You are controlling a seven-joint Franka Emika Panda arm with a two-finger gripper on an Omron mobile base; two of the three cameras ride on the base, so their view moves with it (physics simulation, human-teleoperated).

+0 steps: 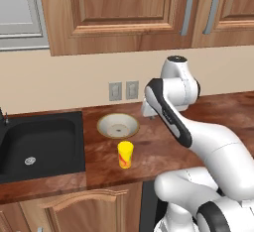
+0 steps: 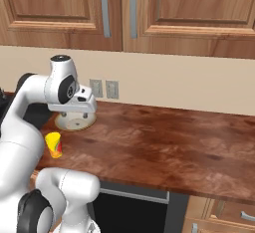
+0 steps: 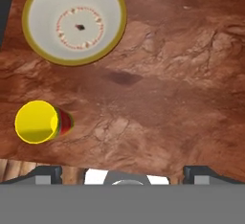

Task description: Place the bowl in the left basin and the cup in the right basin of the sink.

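Observation:
The bowl (image 1: 117, 125), cream inside with a tan rim, sits upright on the wooden counter just right of the black sink (image 1: 82, 142); it also shows in the hand view (image 3: 75, 19). The yellow cup (image 1: 125, 154) stands upright in front of it, toward the counter's front edge (image 3: 38, 121). The right basin (image 1: 49, 142) with its silver drain is empty. The left basin is out of view. My gripper (image 3: 123, 173) hangs open above the counter, right of the bowl and cup, with nothing between its fingers. In the right base view my hand partly covers the bowl (image 2: 74, 123).
A slim black faucet (image 1: 5, 118) stands at the sink's back left. Two wall outlets (image 1: 123, 90) sit behind the bowl, with wooden cabinets overhead. The counter (image 2: 164, 147) stretches bare to the right of my arm.

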